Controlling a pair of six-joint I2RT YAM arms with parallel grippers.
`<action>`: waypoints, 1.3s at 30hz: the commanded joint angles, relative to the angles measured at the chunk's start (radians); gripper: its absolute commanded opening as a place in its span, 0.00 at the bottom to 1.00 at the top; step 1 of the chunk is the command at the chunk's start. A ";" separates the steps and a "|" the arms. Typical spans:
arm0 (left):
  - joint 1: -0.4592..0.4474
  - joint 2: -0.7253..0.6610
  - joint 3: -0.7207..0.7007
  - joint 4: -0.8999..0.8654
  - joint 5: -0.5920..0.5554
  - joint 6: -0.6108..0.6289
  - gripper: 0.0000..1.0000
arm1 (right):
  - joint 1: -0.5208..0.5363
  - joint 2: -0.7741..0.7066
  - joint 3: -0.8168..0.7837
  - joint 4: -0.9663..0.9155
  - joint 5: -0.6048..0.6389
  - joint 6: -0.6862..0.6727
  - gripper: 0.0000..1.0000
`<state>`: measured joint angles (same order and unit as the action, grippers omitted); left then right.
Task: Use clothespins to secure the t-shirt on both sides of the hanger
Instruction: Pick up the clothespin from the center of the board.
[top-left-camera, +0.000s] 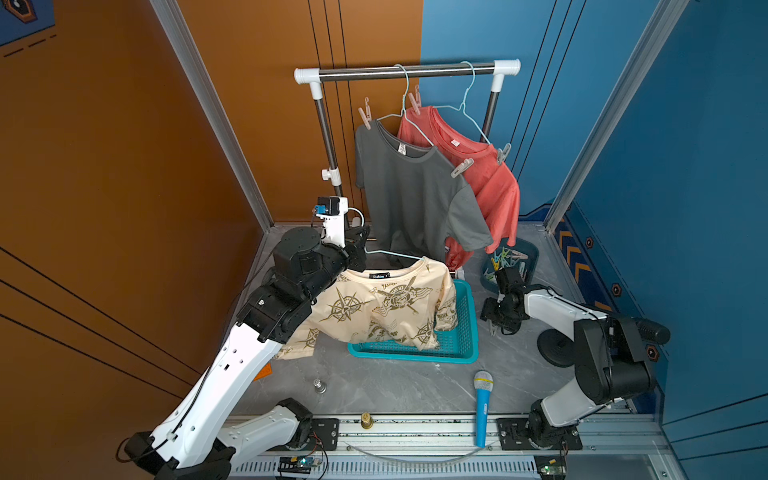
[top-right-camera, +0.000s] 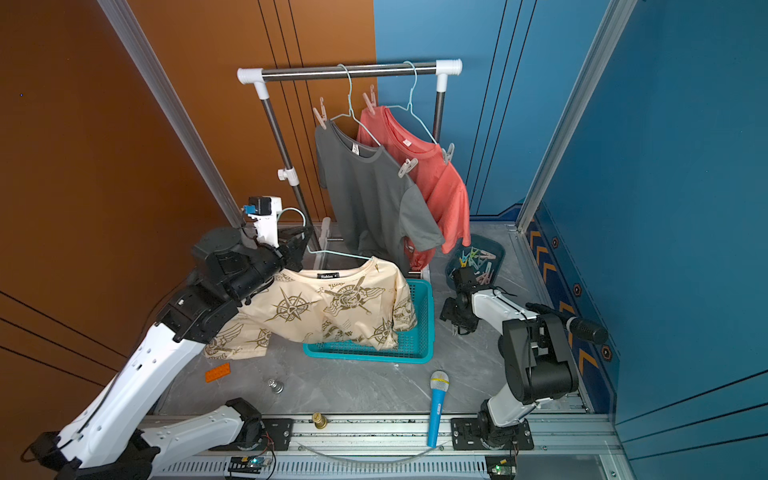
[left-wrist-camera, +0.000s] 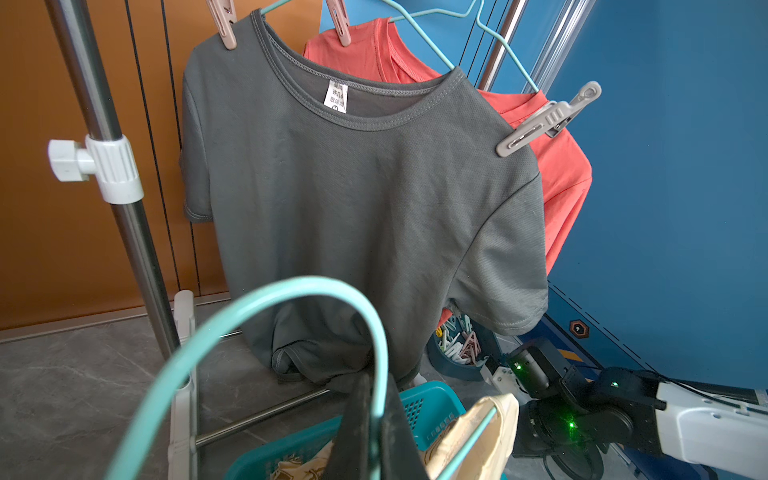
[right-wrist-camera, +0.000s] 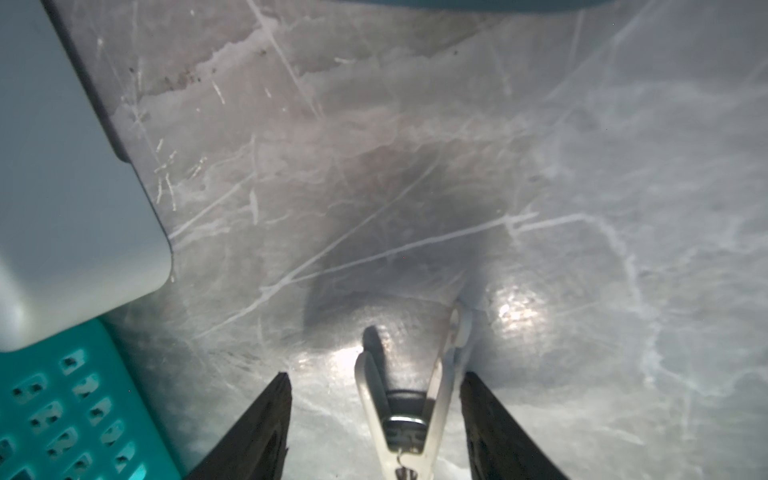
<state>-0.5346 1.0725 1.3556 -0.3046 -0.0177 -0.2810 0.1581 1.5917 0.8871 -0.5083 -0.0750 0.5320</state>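
Hanging low over the grey worktop (top-left-camera: 395, 382), the right gripper (top-left-camera: 496, 326) is seen in both top views beside the teal basket (top-left-camera: 465, 328), the bin of clothespins (top-left-camera: 509, 259) just behind it; the cream t-shirt (top-left-camera: 374, 307) is draped on a hanger (top-left-camera: 395, 254) whose hook end is held by the left gripper (top-left-camera: 359, 249). In the left wrist view, that gripper's fingers (left-wrist-camera: 365, 419) are pressed together on the hanger's mint hook (left-wrist-camera: 266, 299). In the right wrist view, a white clothespin (right-wrist-camera: 409, 399) is seen between the spread fingers (right-wrist-camera: 257, 432), its long axis running along them, its handle legs spread apart; whether it is actually pinched cannot be told. The right arm is judged nearer the t-shirt's unpinned far shoulder.
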 joint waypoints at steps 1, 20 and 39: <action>0.013 -0.015 -0.008 0.022 0.007 -0.007 0.05 | -0.007 0.011 0.034 -0.041 0.027 -0.026 0.66; 0.019 -0.014 -0.010 0.019 0.009 -0.006 0.05 | -0.022 0.040 0.021 -0.034 -0.003 -0.019 0.62; 0.022 -0.009 -0.006 0.025 0.013 -0.018 0.05 | -0.044 0.038 -0.006 -0.025 -0.035 -0.040 0.44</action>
<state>-0.5236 1.0737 1.3556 -0.3046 -0.0170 -0.2855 0.1173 1.6268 0.9020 -0.5129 -0.0940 0.5014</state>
